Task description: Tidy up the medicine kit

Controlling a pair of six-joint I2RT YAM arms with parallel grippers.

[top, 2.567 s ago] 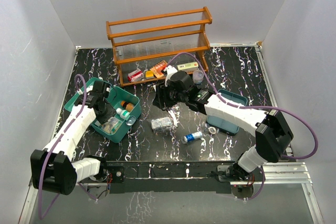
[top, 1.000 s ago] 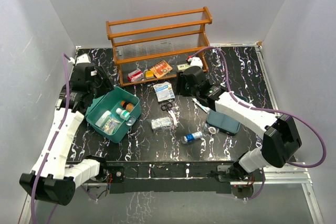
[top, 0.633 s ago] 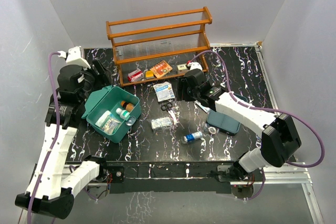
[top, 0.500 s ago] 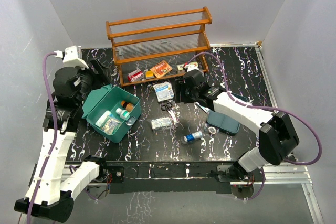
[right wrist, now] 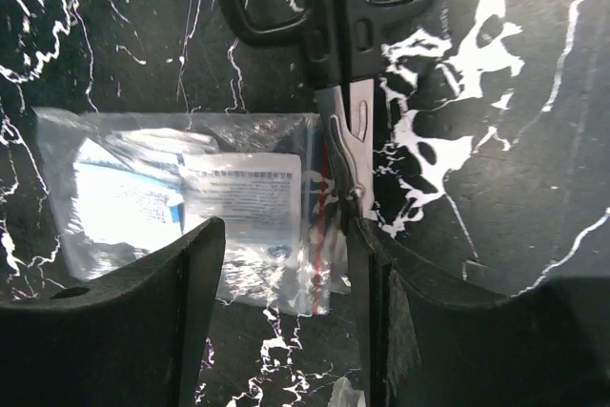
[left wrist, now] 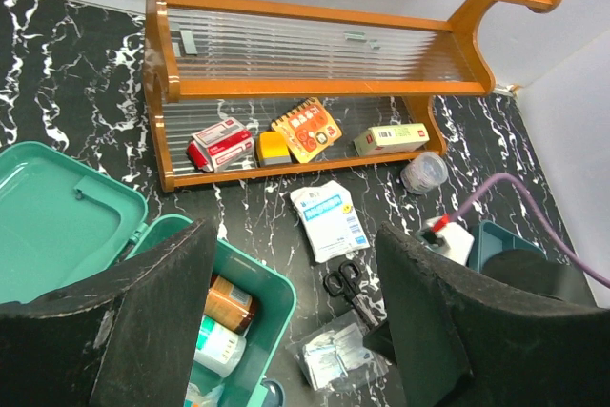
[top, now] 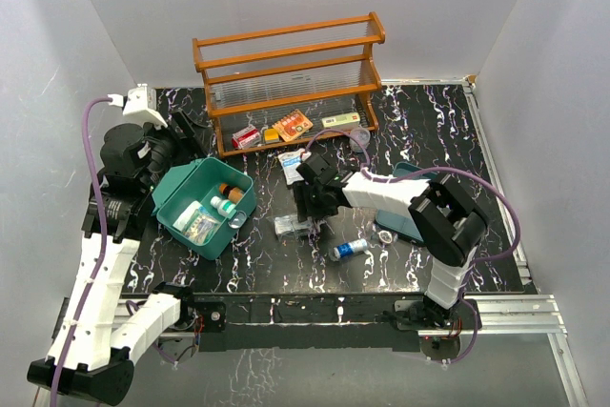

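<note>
Robot lab test cell. White panels [top: 76, 26] are boxing in a black marbled table [top: 438, 131] on three sides. Two arms [top: 92, 278] are sitting bolted along an aluminium rail [top: 515, 310] at the near edge, with purple cables [top: 87, 135] looping off them.

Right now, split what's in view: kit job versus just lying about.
Job: kit, right gripper, scissors, sachet bag, gauze packet, vial.
Probably lying about: rack, tray, clear cup.
</note>
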